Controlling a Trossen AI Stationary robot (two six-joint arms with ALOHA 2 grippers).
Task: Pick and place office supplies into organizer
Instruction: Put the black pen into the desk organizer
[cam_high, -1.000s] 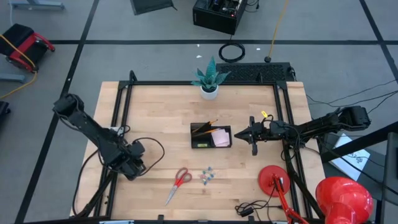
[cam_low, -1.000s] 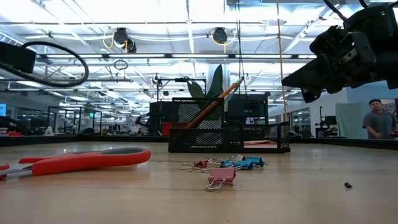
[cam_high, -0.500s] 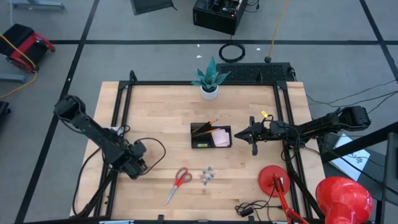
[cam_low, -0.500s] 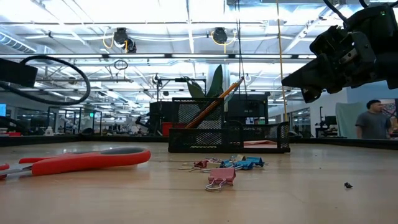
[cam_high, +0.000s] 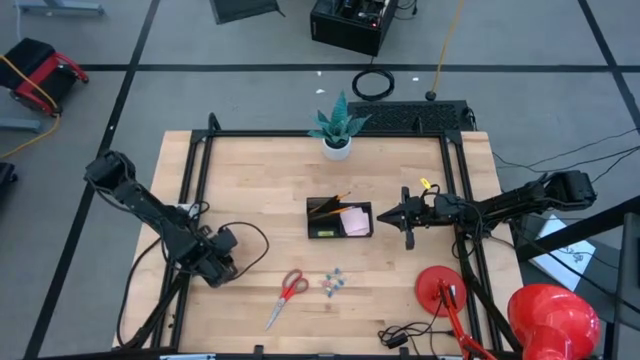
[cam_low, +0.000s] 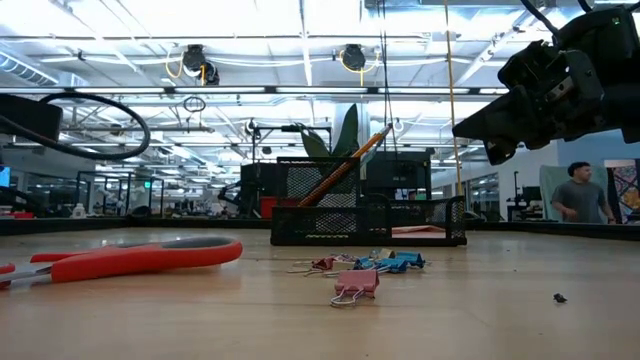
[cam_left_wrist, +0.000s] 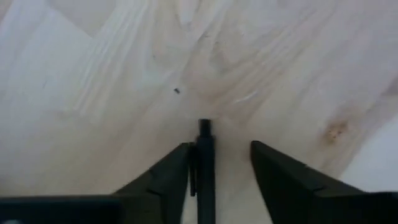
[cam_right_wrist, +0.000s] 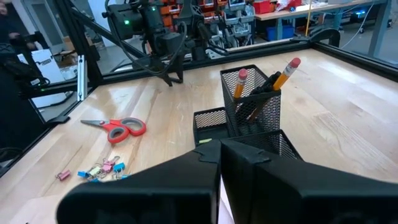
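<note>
My left gripper (cam_left_wrist: 221, 149) points down at the table's near left (cam_high: 215, 268). It is open, with a black pen (cam_left_wrist: 205, 163) lying on the wood between its fingers, lengthwise along them. The black mesh organizer (cam_high: 339, 217) stands mid-table with pencils and a pink pad (cam_high: 355, 220) inside. Red-handled scissors (cam_high: 288, 293) and a cluster of small clips (cam_high: 335, 282) lie flat toward the near edge. My right gripper (cam_right_wrist: 221, 155) hangs shut and level just right of the organizer (cam_right_wrist: 249, 106), holding nothing. My left gripper comes at the black pen from above with one finger on each side of its barrel (cam_left_wrist: 205, 180). One finger (cam_left_wrist: 177, 168) is close against the pen's clip side and the other stands off with a gap. I cannot tell whether it touches. The pen lies flat on the table.
A potted plant (cam_high: 337, 147) stands at the far edge. A red lamp (cam_high: 550, 315) with its round base (cam_high: 440, 285) and a cable (cam_high: 400, 335) fill the near right corner. A tiny yellow tag sits on my right gripper's wrist. Black frame rails (cam_high: 195, 190) line the table's sides.
My left gripper has sunk a little toward the table at the near left. Its arm and cable loop show lower in the low view. The scissors, clips and organizer lie as before, and my right arm has kept still.
</note>
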